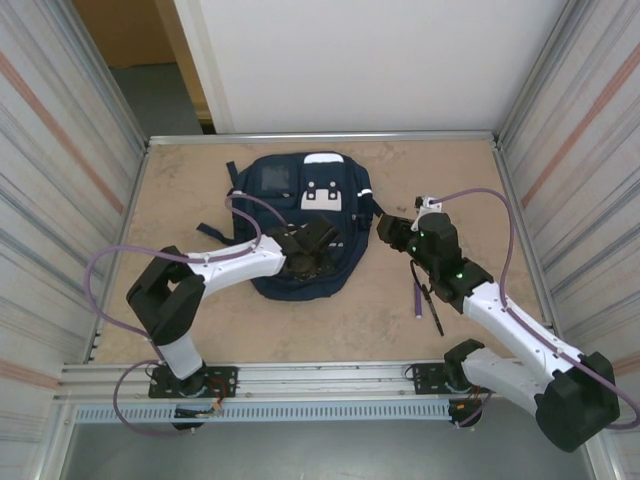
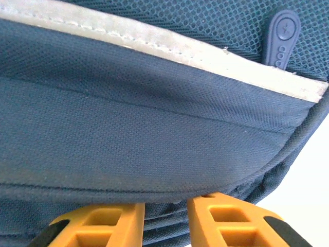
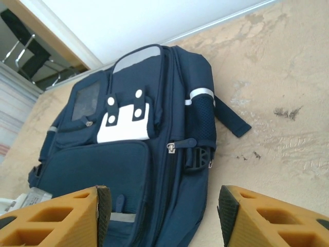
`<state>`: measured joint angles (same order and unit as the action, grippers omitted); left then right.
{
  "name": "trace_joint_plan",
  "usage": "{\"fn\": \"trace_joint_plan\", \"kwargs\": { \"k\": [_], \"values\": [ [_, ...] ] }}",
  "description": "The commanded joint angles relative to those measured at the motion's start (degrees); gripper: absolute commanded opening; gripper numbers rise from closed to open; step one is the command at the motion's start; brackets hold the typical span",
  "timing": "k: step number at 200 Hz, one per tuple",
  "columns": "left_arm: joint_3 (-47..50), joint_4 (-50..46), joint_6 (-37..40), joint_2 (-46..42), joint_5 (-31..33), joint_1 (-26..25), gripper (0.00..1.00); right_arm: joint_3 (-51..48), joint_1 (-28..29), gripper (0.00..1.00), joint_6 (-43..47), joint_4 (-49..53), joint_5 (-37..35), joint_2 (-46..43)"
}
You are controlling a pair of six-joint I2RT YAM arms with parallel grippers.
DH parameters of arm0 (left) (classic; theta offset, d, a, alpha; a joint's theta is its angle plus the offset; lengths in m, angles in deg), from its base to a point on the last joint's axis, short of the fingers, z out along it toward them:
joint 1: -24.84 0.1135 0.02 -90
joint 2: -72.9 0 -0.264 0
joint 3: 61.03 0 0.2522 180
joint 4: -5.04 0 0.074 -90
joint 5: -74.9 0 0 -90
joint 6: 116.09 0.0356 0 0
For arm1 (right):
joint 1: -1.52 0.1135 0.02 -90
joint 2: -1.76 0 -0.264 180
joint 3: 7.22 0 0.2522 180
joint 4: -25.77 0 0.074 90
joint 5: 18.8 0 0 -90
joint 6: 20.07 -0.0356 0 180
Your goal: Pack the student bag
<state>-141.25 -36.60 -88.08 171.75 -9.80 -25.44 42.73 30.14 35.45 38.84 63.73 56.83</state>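
The student bag (image 1: 300, 205), navy with a white patch (image 3: 123, 121), lies flat in the middle of the table. My left gripper (image 1: 312, 258) is on its near front end. In the left wrist view its orange fingers (image 2: 123, 221) are still closing on a fold of the bag's navy fabric (image 2: 154, 128) under a grey stripe (image 2: 154, 43). My right gripper (image 1: 388, 232) hovers at the bag's right side, open, with nothing between its fingers. In its own view the right gripper (image 3: 163, 194) frames the side zipper (image 3: 172, 148) and a buckle (image 3: 198, 157).
A purple pen (image 1: 417, 295) and a black pen (image 1: 433, 312) lie on the table under the right arm. Metal walls close in the table on the left and right. A loose strap (image 3: 231, 118) trails from the bag's right side.
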Motion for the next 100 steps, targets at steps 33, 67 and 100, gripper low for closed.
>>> {"fn": "trace_joint_plan", "kwargs": {
  "k": [33, 67, 100],
  "values": [
    [-2.5, 4.21, 2.33, 1.99, 4.04, -0.34, 0.03, -1.51, 1.18, 0.57, -0.83, -1.81, 1.23, 0.24],
    [-1.95, 3.89, 3.15, 0.4, 3.55, -0.39, 0.0, -1.52, 3.57, 0.57, -0.92, -1.58, 0.74, 1.36],
    [-1.49, -0.85, 5.13, -2.73, 3.07, -0.38, 0.0, 4.28, 1.97, 0.66, -11.16, 5.79, 13.93, 10.04]
  ]
}}
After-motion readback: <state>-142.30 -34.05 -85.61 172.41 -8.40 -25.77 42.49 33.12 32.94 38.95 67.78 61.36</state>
